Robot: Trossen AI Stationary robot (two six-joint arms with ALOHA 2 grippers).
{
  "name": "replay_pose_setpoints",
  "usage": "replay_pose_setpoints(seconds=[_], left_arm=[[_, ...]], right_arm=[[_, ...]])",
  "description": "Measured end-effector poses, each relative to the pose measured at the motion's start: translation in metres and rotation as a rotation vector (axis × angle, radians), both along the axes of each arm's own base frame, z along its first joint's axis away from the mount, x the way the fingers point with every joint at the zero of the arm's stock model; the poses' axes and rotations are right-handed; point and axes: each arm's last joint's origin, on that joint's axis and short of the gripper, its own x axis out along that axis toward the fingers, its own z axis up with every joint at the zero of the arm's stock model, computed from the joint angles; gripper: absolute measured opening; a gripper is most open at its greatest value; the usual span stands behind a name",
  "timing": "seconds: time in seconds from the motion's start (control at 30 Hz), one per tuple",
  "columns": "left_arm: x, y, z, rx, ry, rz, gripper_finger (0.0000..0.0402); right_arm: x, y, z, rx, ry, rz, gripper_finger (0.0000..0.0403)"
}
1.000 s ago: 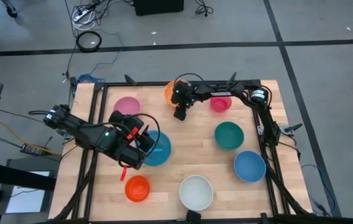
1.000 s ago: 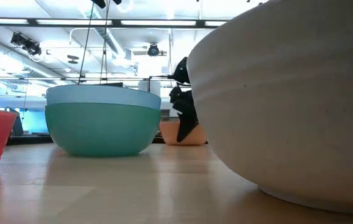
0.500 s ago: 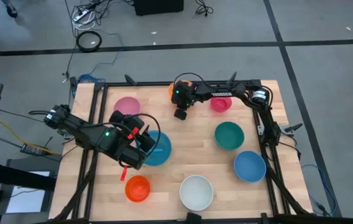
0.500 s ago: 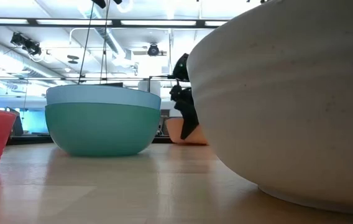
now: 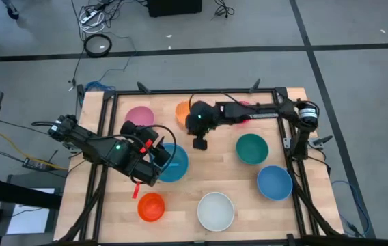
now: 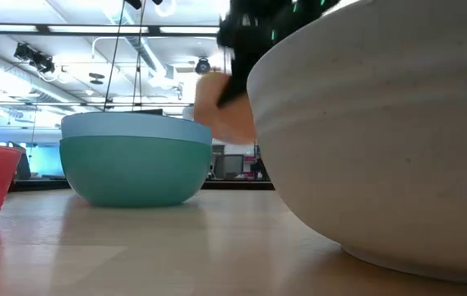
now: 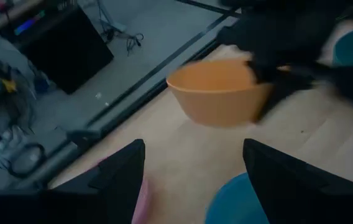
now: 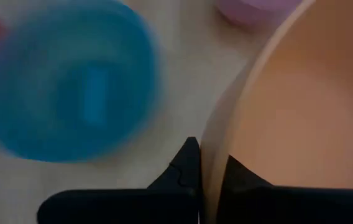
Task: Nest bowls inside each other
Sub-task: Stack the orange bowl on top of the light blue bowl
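Fingers of your right gripper (image 8: 206,174) were pinched shut on the rim of the orange bowl (image 7: 219,92), one inside the wall and one outside, and the bowl hung clear of the worktop (image 5: 221,174) near the middle of the far edge, between the pink bowl (image 5: 139,116) and the magenta bowl (image 5: 246,106). You were in the carry step: one bowl lifted, not yet nested. Your left gripper (image 7: 192,168) waited with its fingers spread wide and empty, high over the blue bowl (image 5: 175,161) sitting in a teal one (image 6: 131,173) toward the left edge. I judged that stack the likely target. Your next move would call for bringing the orange bowl level above an open bowl, centring it, lowering until it seated, then letting go. The left arm stood close to that path, so you needed clearance.
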Motion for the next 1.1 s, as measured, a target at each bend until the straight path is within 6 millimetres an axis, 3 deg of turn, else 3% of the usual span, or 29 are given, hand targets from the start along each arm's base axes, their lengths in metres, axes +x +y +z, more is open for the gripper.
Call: replay_pose_setpoints(seconds=[0.17, 0.37, 0.63, 1.1], left_arm=[[0.000, 0.000, 0.001, 0.055, 0.048, -0.037, 0.0279], [0.000, 0.000, -0.001, 0.036, 0.111, -0.072, 0.0279], [-0.002, -0.004, -0.002, -0.023, 0.160, -0.105, 0.0279], [-0.002, -0.005, -0.004, -0.090, 0.186, -0.113, 0.0279]], right_arm=[[0.000, 0.047, 0.019, -0.011, -0.091, 0.082, 0.0000], [-0.004, 0.071, 0.017, -0.048, -0.045, 0.057, 0.0000], [-0.017, 0.084, 0.007, -0.105, 0.102, -0.045, 0.0000], [-0.037, 0.100, -0.004, 0.025, 0.325, -0.130, 0.0000]])
